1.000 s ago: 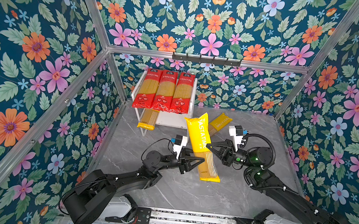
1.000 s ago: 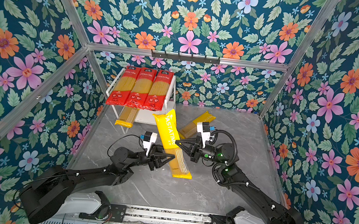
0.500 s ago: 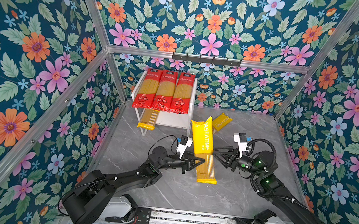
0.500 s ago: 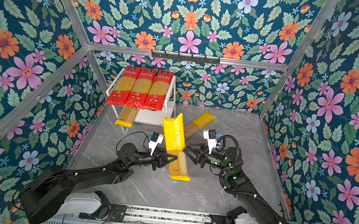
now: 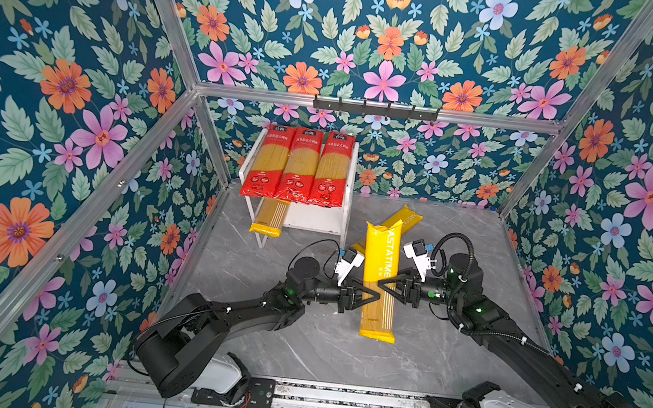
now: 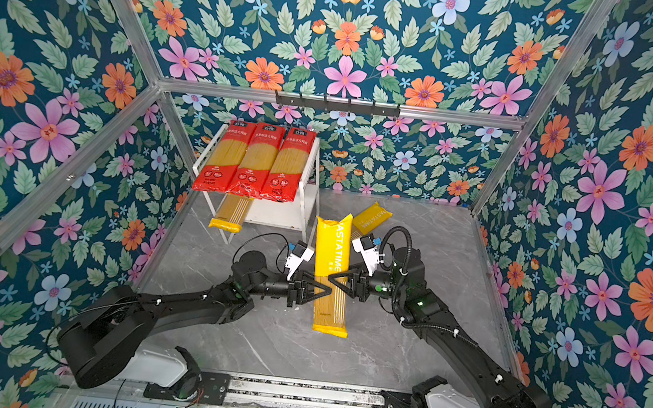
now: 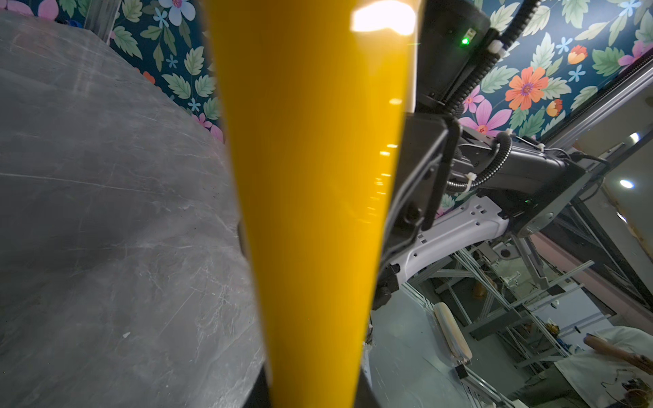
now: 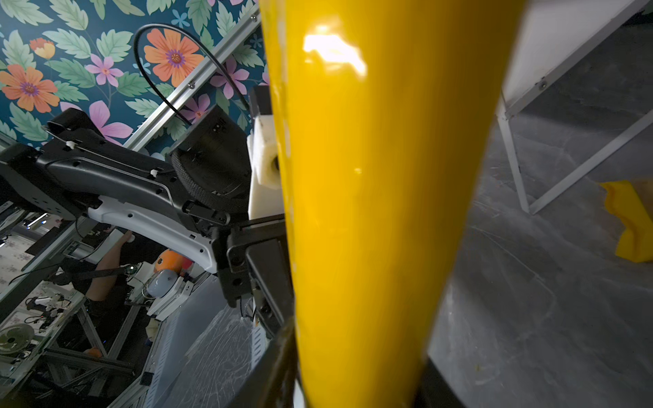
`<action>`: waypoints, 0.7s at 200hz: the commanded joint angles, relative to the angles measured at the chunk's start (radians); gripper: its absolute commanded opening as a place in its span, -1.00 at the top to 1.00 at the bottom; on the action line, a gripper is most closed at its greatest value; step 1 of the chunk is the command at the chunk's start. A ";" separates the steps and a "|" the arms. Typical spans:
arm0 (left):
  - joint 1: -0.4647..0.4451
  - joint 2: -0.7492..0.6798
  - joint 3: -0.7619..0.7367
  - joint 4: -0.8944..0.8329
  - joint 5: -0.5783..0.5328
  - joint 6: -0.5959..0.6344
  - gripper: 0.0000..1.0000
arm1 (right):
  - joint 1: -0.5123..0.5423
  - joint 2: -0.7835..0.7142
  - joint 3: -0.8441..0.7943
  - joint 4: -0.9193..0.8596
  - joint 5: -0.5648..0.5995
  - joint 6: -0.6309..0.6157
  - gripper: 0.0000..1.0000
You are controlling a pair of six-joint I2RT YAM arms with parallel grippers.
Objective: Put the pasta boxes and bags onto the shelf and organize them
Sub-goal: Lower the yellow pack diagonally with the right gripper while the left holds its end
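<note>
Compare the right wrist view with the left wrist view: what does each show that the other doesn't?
Only the right wrist view: the shelf, with its white board and thin legs, the end of another yellow pack near one leg, and the left arm. Only the left wrist view: the right arm. Both: the yellow spaghetti pack filling the middle of the picture and running down between that camera's own jaws, plus the grey table.
</note>
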 commanded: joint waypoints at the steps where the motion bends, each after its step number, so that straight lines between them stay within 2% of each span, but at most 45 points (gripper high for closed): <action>1: -0.002 0.003 0.012 0.108 0.003 -0.045 0.65 | 0.004 0.019 -0.021 0.200 -0.094 0.052 0.49; 27: -0.002 -0.002 0.001 0.148 -0.026 -0.085 0.49 | 0.004 0.020 -0.070 0.358 -0.061 0.130 0.74; 66: -0.002 -0.032 -0.078 0.254 -0.125 -0.181 -0.04 | -0.036 0.023 -0.117 0.560 0.006 0.271 1.00; 82: -0.005 -0.045 -0.121 0.299 -0.218 -0.225 -0.23 | -0.072 0.023 -0.142 0.635 0.043 0.336 1.00; 117: -0.048 0.009 -0.208 0.527 -0.413 -0.321 -0.45 | -0.173 0.021 -0.218 0.831 0.182 0.520 1.00; 140: -0.092 0.078 -0.245 0.665 -0.537 -0.375 -0.54 | -0.191 -0.016 -0.254 0.835 0.318 0.567 1.00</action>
